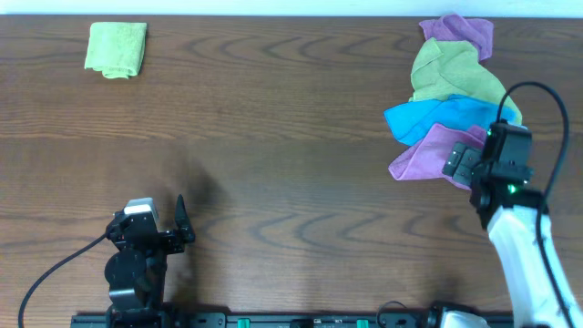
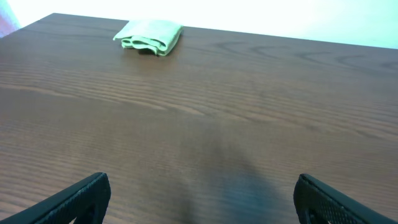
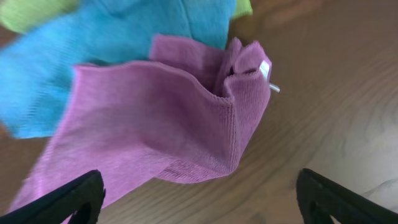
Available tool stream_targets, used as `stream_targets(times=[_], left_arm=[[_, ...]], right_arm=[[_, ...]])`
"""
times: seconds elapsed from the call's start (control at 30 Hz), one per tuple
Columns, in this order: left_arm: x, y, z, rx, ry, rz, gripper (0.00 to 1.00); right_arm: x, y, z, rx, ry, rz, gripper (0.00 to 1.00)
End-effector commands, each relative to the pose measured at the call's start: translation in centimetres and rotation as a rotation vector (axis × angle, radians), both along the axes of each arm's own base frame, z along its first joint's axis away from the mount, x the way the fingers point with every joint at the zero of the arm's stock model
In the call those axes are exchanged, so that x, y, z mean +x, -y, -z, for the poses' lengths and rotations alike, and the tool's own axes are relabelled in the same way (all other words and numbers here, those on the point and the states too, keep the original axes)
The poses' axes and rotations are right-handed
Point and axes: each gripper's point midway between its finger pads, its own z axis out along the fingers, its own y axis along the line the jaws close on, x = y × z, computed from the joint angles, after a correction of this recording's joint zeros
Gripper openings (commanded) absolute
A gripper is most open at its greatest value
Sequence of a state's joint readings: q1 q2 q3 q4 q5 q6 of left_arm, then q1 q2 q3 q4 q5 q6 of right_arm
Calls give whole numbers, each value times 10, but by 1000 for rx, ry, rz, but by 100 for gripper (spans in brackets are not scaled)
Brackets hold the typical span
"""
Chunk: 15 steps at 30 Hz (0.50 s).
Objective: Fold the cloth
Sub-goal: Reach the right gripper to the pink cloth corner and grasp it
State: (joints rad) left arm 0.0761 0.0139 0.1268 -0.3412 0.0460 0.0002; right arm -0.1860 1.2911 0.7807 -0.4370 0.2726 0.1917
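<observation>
A pile of cloths lies at the back right: a purple cloth (image 1: 426,148) nearest me, a blue one (image 1: 428,117) partly under it, a yellow-green one (image 1: 451,75) and another purple one (image 1: 460,32) behind. My right gripper (image 1: 466,164) is open and empty just at the near purple cloth's (image 3: 155,118) front right edge, its fingers (image 3: 199,196) spread wide above the crumpled edge. My left gripper (image 1: 178,228) is open and empty low at the front left, over bare wood (image 2: 199,199).
A folded green cloth (image 1: 117,48) lies at the back left corner and also shows in the left wrist view (image 2: 149,36). The brown wooden table (image 1: 273,137) spans the view. A black cable (image 1: 547,109) loops over the right arm.
</observation>
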Motion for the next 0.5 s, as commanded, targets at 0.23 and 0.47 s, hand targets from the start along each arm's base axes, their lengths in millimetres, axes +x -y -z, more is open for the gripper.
stream_targets(times=[0.23,0.47], left_arm=[[-1,-1,12,-2,-27,-3,95],[-1,-1,12,-2,-27,-3,95]], right_arm=[[5,37,39,21,-67,121,70],[22,35,35,60,7,120,1]])
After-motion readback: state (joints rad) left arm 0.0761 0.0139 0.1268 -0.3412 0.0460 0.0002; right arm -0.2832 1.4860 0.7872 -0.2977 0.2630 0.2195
